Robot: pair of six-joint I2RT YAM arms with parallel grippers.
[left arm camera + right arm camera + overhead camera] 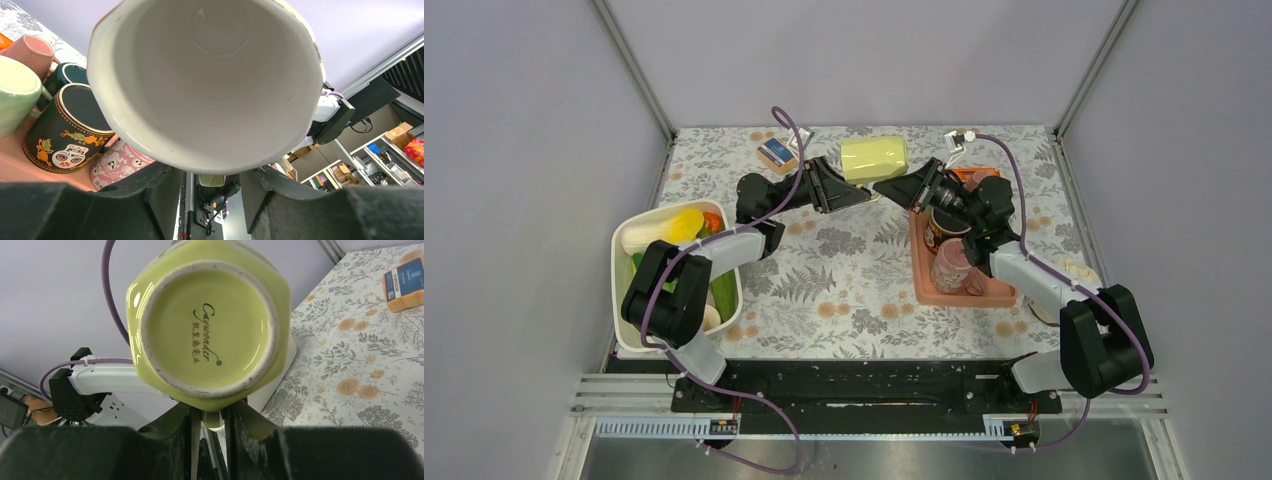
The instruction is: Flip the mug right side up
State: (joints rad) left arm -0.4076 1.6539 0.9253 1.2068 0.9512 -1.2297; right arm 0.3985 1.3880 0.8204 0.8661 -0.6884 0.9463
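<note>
The yellow-green mug (pixel 874 158) hangs in the air over the back middle of the table, lying sideways. Its white inside (pixel 210 75) faces my left wrist camera and its base (pixel 207 325) faces my right wrist camera. My right gripper (pixel 210 412) is shut on the mug's handle (pixel 212 419) and shows in the top view (pixel 902 188) to the right of the mug. My left gripper (pixel 212 172) is open, its fingers apart just under the mug's rim, and shows in the top view (pixel 842 192) to the left of the mug.
A pink tray (pixel 924 290) at right holds several mugs, among them a black skull mug (pixel 65 130) and a pink one (pixel 951 268). A white bin (pixel 629 300) of vegetables stands at left. A small packet (pixel 776 152) lies at the back.
</note>
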